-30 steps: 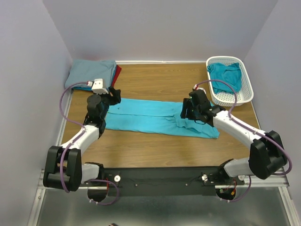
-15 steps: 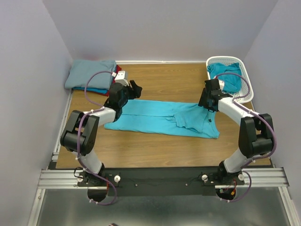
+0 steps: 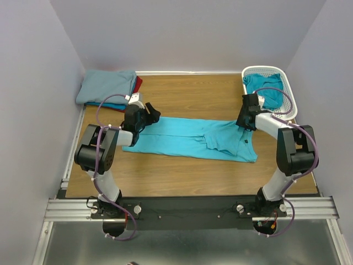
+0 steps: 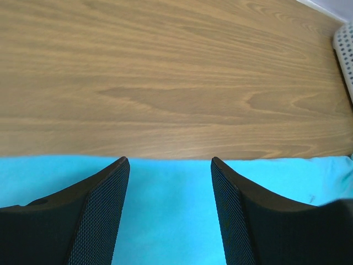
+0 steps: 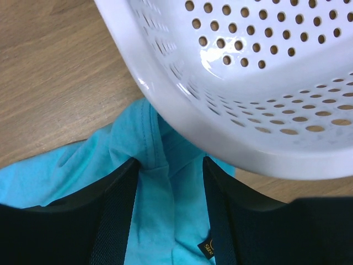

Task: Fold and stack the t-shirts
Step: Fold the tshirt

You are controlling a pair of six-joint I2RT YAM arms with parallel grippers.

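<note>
A bright turquoise t-shirt (image 3: 190, 138) lies folded into a long strip across the table's middle. My left gripper (image 3: 148, 116) is open over its far left edge, with turquoise cloth (image 4: 168, 215) between the fingers and nothing gripped. My right gripper (image 3: 243, 120) is open over the shirt's far right end, astride the collar (image 5: 151, 149) and its size tag, close under the basket. A deeper teal t-shirt (image 3: 265, 88) lies in the white basket (image 3: 287, 113). A grey-blue shirt (image 3: 105, 85) tops a folded stack with red and blue edges at the back left.
The white perforated basket's wall (image 5: 242, 83) fills the upper right wrist view, right by my right fingers. Its corner shows in the left wrist view (image 4: 345, 49). Grey walls close in the table on three sides. Bare wood (image 3: 187, 94) lies behind the shirt.
Both arms swung to the right and came lower. The left gripper then slid slightly left and the right one settled at the collar beside the basket. The shirt lies unchanged.
</note>
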